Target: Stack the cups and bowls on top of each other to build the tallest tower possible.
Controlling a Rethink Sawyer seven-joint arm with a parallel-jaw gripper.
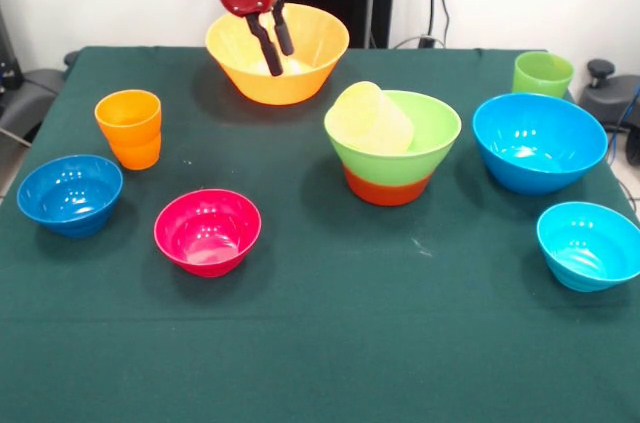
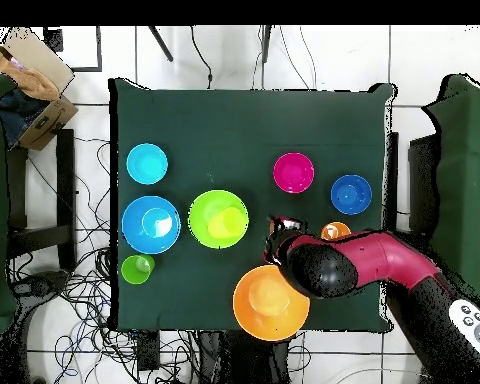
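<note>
My gripper (image 1: 279, 57) is open and empty, its fingers hanging in front of the big yellow-orange bowl (image 1: 290, 91) at the back. The tower stands mid-table: the light green bowl (image 1: 425, 143) nested in the orange-red bowl (image 1: 388, 189), with the pale yellow cup (image 1: 370, 119) lying tilted inside it. The orange cup (image 1: 130, 129) is at the left and the light green cup (image 1: 542, 74) at the back right. From overhead, the arm (image 2: 329, 265) partly hides the orange cup (image 2: 336, 230), and the gripper (image 2: 281, 232) sits beside the yellow-orange bowl (image 2: 267, 303).
The small dark blue bowl (image 1: 70, 194) and the magenta bowl (image 1: 208, 232) sit front left. The big blue bowl (image 1: 538, 142) and the small cyan bowl (image 1: 590, 245) sit at the right. The green cloth (image 1: 330, 343) covers the table.
</note>
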